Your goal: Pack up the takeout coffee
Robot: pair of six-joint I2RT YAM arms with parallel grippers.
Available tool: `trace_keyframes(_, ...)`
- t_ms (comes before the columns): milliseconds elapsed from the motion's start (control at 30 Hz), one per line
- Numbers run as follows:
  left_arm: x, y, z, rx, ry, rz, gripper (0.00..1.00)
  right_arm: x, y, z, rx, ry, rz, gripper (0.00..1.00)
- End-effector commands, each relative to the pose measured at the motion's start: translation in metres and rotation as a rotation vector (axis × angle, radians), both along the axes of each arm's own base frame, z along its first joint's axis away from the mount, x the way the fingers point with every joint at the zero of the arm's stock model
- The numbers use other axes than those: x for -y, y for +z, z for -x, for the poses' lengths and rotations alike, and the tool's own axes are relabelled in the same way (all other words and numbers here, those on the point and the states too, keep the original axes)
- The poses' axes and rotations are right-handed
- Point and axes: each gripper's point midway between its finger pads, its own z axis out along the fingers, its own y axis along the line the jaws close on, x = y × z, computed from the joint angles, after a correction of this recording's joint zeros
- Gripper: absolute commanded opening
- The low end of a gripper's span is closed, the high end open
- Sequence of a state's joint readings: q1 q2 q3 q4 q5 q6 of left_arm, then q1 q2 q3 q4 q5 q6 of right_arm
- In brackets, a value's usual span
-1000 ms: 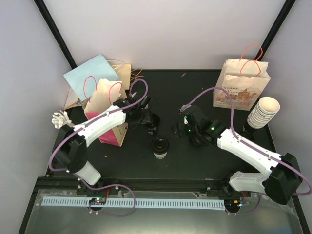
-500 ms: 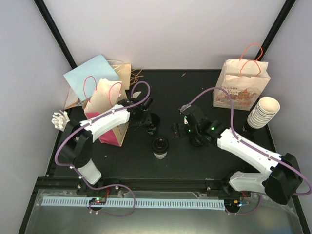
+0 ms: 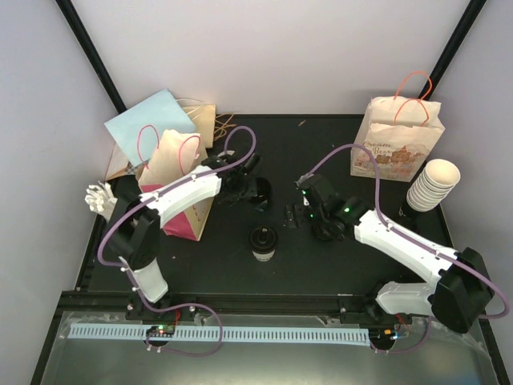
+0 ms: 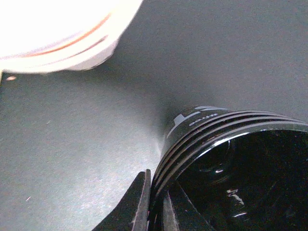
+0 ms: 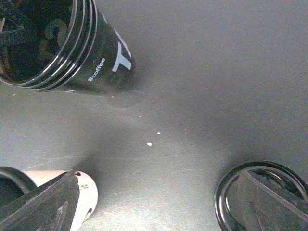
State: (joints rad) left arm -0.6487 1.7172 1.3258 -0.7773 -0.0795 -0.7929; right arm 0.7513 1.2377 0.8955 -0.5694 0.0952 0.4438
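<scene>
top external: left gripper [image 3: 249, 192] tight on black cup [image 4: 202, 139], lidded cup [image 3: 263, 241] nearby, right gripper [image 3: 294, 213] wide

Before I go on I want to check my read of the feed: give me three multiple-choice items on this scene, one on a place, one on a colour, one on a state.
1. Where is the stack of paper cups?
A. far right, beside the printed bag
B. front left corner
C. dead centre

2. What colour is the cup that the left pincer grips?
A. white
B. black
C. pink

3. How does the right pincer stand?
A. shut tight
B. open, holding nothing
C. out of view

Answers:
1 A: the stack stands just right of the printed bag.
2 B: the left wrist view shows the fingers pinching the rim of the black cup.
3 B: in the right wrist view its fingers are wide apart with nothing between them.
</scene>
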Motion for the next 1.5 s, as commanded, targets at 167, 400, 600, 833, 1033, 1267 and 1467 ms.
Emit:
trace_keyframes(167, 0.049, 0.012, -0.021, 0.044, -0.082, -0.009, 0.05, 0.034, 0.008, -0.014, 0.023, -0.094, 0.045, 0.92)
trace_keyframes(400, 0.088, 0.013, -0.031, 0.045, -0.134, -0.001, 0.05, 0.055, 0.006, -0.017, 0.006, -0.145, 0.034, 0.92)
trace_keyframes(600, 0.097, 0.011, -0.033, 0.042, -0.149, 0.005, 0.10, 0.054, 0.000, -0.015, -0.016, -0.135, 0.038, 0.92)
trace_keyframes(833, 0.094, 0.005, -0.031, 0.024, -0.159, -0.031, 0.12, 0.057, 0.004, -0.022, -0.014, -0.154, 0.032, 0.92)
trace_keyframes(1033, 0.098, -0.003, -0.028, 0.003, -0.175, -0.035, 0.15, 0.058, 0.002, -0.027, -0.022, -0.157, 0.048, 0.92)
trace_keyframes(1267, 0.101, 0.011, -0.027, 0.020, -0.192, -0.008, 0.44, 0.058, 0.010, -0.037, -0.012, -0.166, 0.053, 0.93)
trace_keyframes(1467, 0.094, 0.049, -0.027, 0.091, -0.193, 0.006, 0.59, 0.050, 0.025, -0.046, 0.000, -0.172, 0.025, 0.93)
